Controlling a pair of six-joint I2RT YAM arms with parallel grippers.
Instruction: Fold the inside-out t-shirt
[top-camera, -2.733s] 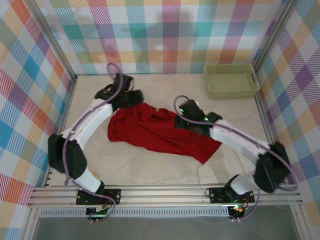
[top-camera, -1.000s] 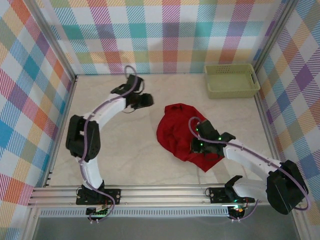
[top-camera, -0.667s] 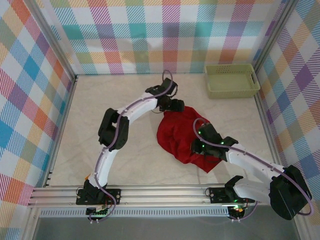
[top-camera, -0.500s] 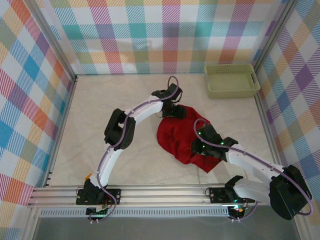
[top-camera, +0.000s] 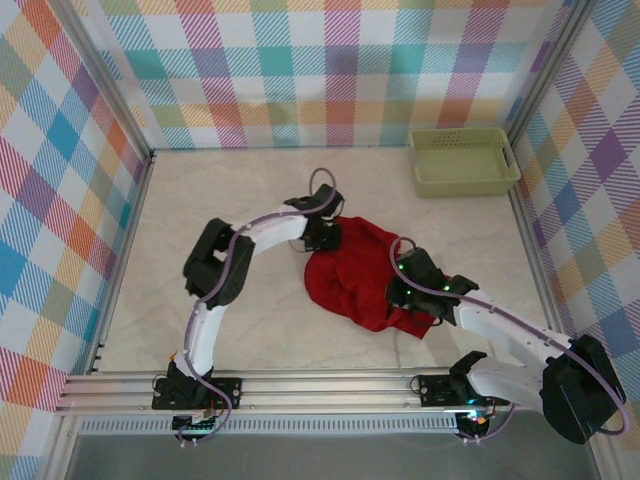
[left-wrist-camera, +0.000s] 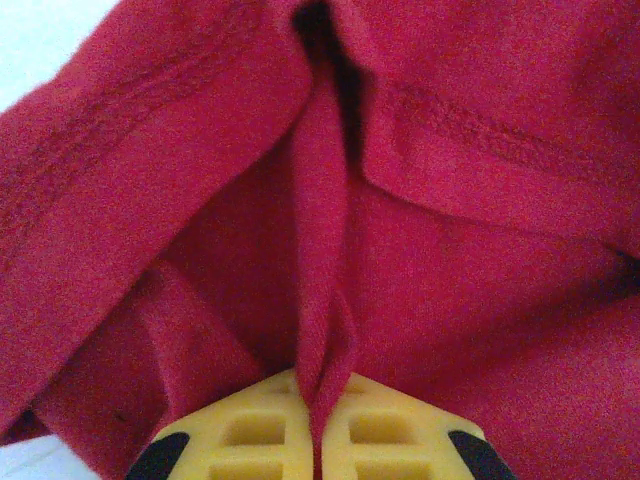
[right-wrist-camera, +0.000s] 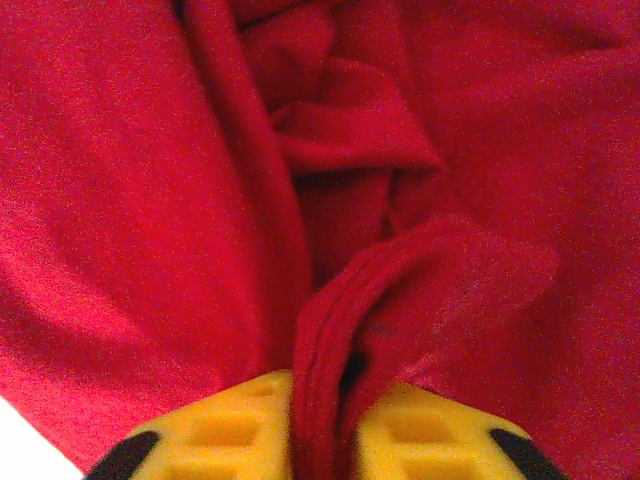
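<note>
Plaid panels (top-camera: 330, 70) in pastel checks wall in a pale counter (top-camera: 250, 190), and a pale green basket (top-camera: 463, 182) stands toward its far right corner. From above we see the deep-red t-shirt (top-camera: 350, 285) bunched in a heap just right of the counter's middle, well apart from the basket. The left arm (top-camera: 255, 228) arcs across to the heap's far left edge, where the left fingers (top-camera: 326, 238) meet the cloth. The right fingers (top-camera: 408, 297) sit on its near right side. From that height we cannot tell how either pair stands.

The wrist cameras settle it. On the left wrist, the left fingers (left-wrist-camera: 295, 430) have their yellow pads closed together on a thin upright ridge of t-shirt (left-wrist-camera: 450, 250). The ridge runs away from them with a stitched hem on either side, and a sliver of counter (left-wrist-camera: 30, 30) shows at the top left. On the right wrist, the right fingers (right-wrist-camera: 265, 425) stand slightly apart, clamped on a thicker rolled fold of the t-shirt (right-wrist-camera: 120, 180) that fills the gap between the pads. More creased folds pile up beyond, and a bit of counter (right-wrist-camera: 20, 455) shows at the lower left. The overhead camera gives us the heap's outline and its place on the counter, while the wrist cameras give us the two grips.
</note>
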